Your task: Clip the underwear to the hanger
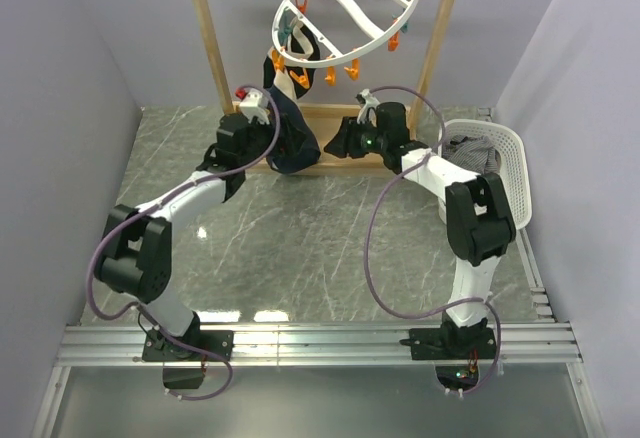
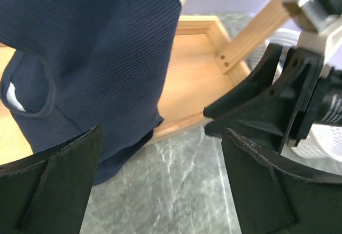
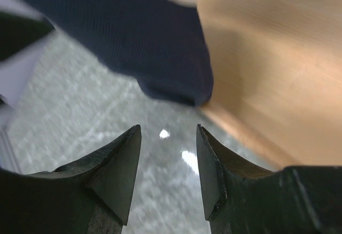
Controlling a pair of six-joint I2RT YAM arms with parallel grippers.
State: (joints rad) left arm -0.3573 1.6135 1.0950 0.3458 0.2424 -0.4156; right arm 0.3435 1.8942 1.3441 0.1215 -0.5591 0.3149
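The dark navy underwear [image 1: 293, 136] hangs by its beige waistband from orange clips at the lower edge of the tilted white ring hanger [image 1: 396, 26]. Its bottom end reaches the rack's base. My left gripper [image 1: 268, 151] is open and empty in front of the cloth. In the left wrist view [image 2: 160, 138] the underwear [image 2: 96, 47] hangs beyond the left finger. My right gripper [image 1: 336, 142] is open and empty just right of the cloth. In the right wrist view [image 3: 168, 130] the cloth's lower corner [image 3: 144, 36] lies ahead of the fingertips, apart from them.
The wooden rack frame [image 1: 215, 43] holds the hanger, and its base [image 2: 192, 79] lies behind the cloth. A white basket [image 1: 512, 183] with grey cloth [image 1: 470, 151] stands at the right. The right gripper [image 2: 256, 106] shows close in the left wrist view.
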